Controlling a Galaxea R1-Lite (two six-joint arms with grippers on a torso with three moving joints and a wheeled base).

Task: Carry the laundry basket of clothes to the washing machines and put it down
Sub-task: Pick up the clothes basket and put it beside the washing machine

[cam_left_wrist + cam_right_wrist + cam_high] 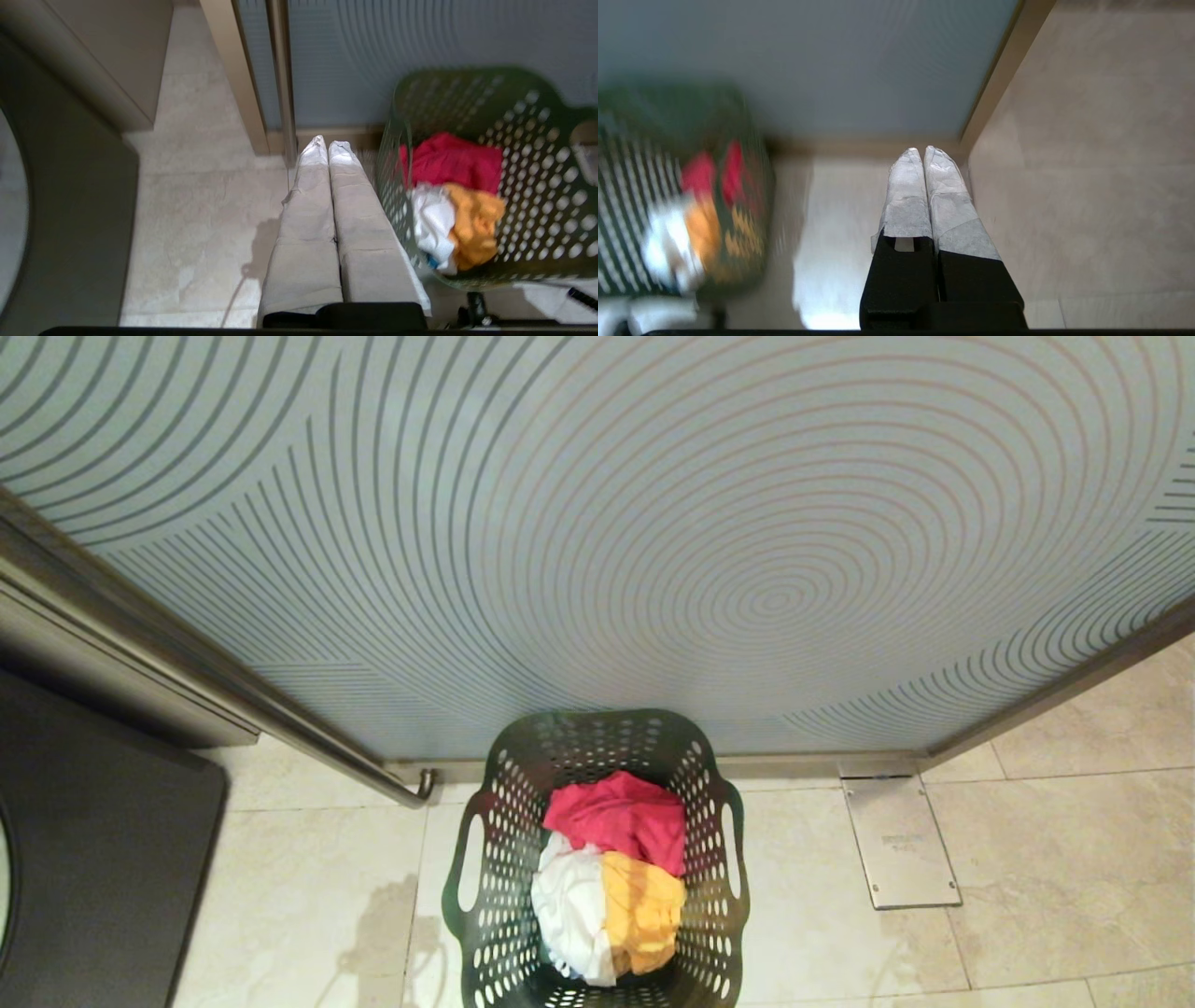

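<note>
The dark green perforated laundry basket (597, 717) stands on the tiled floor against a glass door, at the bottom middle of the head view. The clothes (611, 877) lie inside it: a pink-red piece at the far side, white and yellow-orange pieces nearer. Neither arm shows in the head view. My left gripper (327, 144) hangs shut and empty to the left of the basket (537, 196), clear of its wall. My right gripper (920, 151) hangs shut and empty to the right of the basket (752, 154). A dark grey washing machine front (93, 859) fills the lower left corner.
A frosted glass door (653, 523) with a ring pattern stands right behind the basket. Its slanted metal bar handle (308, 737) ends just left of the basket. A metal floor plate (901, 845) lies to the right on the beige tiles (1055, 859).
</note>
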